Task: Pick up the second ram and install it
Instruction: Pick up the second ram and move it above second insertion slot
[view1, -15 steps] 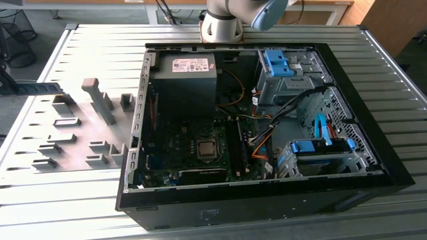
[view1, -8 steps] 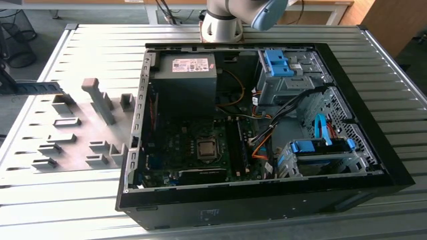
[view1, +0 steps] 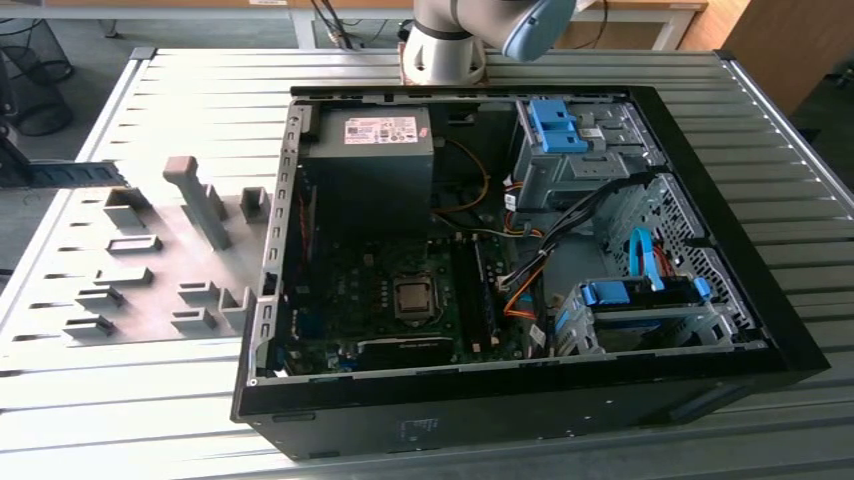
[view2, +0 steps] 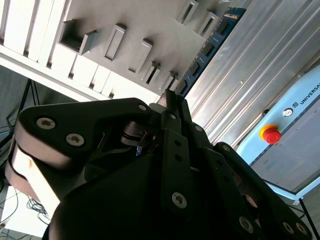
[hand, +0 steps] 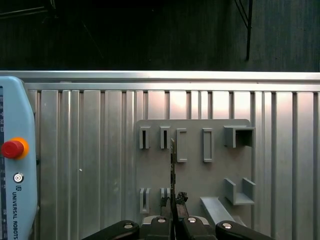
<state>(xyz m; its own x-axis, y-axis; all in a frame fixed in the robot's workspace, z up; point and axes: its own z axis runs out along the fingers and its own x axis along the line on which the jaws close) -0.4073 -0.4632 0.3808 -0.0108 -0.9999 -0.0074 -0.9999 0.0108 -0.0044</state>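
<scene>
The second ram is a thin blue-green stick with dark chips. In the first wrist view I see the ram edge-on, running out from between the fingertips over the grey holder plate. My gripper is shut on one end of it. In the exterior view the ram hangs level at the exterior view's far left, above the holder plate, with the gripper at the picture's edge. The open computer case lies well to the exterior view's right, its black memory slots beside the processor socket.
Grey holder blocks stand up from the plate on the ribbed metal table. A light-blue pendant with a red stop button lies on the table beside the plate. The arm's base stands behind the case. Cables and blue drive cages crowd the case.
</scene>
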